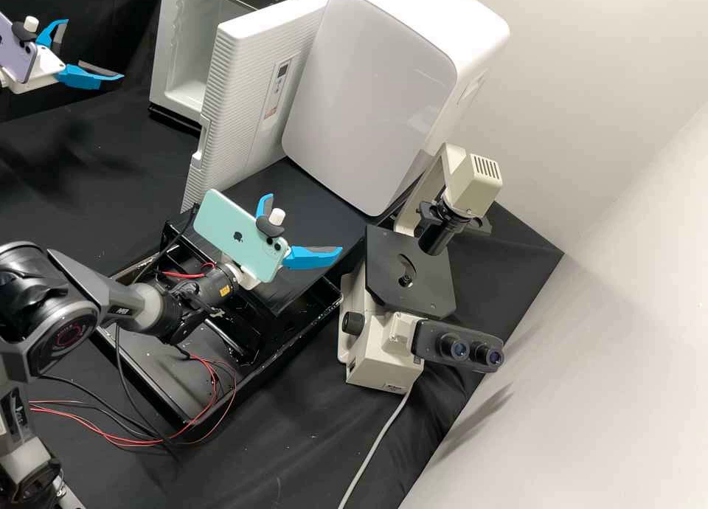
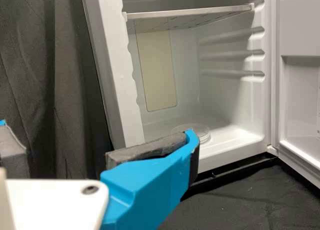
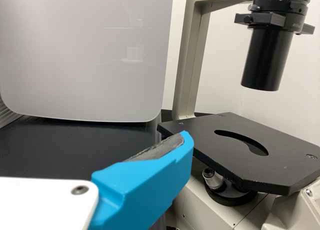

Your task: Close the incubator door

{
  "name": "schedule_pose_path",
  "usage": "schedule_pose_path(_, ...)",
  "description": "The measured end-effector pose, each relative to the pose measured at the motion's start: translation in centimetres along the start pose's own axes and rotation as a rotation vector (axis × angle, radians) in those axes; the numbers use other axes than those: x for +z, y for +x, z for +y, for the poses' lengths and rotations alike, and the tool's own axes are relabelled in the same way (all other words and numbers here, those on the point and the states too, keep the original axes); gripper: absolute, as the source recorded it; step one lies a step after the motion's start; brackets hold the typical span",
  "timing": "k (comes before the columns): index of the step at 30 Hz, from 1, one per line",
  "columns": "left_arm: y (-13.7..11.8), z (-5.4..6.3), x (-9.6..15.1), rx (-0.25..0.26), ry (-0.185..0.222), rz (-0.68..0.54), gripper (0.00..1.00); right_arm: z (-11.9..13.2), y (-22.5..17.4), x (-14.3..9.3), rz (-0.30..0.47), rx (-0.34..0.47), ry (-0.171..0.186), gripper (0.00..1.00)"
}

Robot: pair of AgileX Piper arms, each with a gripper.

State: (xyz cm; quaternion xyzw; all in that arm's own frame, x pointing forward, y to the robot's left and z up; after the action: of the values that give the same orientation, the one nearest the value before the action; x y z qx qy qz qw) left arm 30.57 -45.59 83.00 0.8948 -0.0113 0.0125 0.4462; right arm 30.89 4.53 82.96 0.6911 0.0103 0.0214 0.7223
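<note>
The white incubator (image 1: 171,55) has its door (image 1: 247,99) standing wide open, ribbed outer face beside the large white machine. At the upper left of the high view, my left gripper (image 1: 94,49) is open with nothing between its fingers, apart from the incubator and door. In the left wrist view, my left gripper (image 2: 95,135) appears before the incubator's interior (image 2: 165,80), with the door's inner side (image 2: 300,95) beyond the hinge. My right gripper (image 1: 304,225) stands open over the bench, in front of the door and left of the microscope; the right wrist view shows my right gripper (image 3: 90,140) near the microscope stage.
The large white machine (image 1: 369,88) stands right of the door. A microscope (image 1: 409,273) is at the centre right. A black open frame with cables (image 1: 169,369) lies below the right arm. A round clear dish rests on the incubator floor.
</note>
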Motion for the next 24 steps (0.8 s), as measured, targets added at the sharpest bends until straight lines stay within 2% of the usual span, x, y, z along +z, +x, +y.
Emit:
schedule_pose_path(16,0.0,0.0,0.0,0.000,0.000,0.000,1.00,-0.3,0.0,-0.4,0.016,-0.004,0.002,1.00)
schedule_pose_path(17,0.0,0.0,0.0,0.000,0.000,0.000,1.00,-0.2,0.1,-0.5,0.020,-0.002,0.002,0.00)
schedule_pose_path(24,0.0,0.0,0.0,0.000,0.000,0.000,1.00,0.4,2.0,-2.2,0.100,0.049,0.005,0.00)
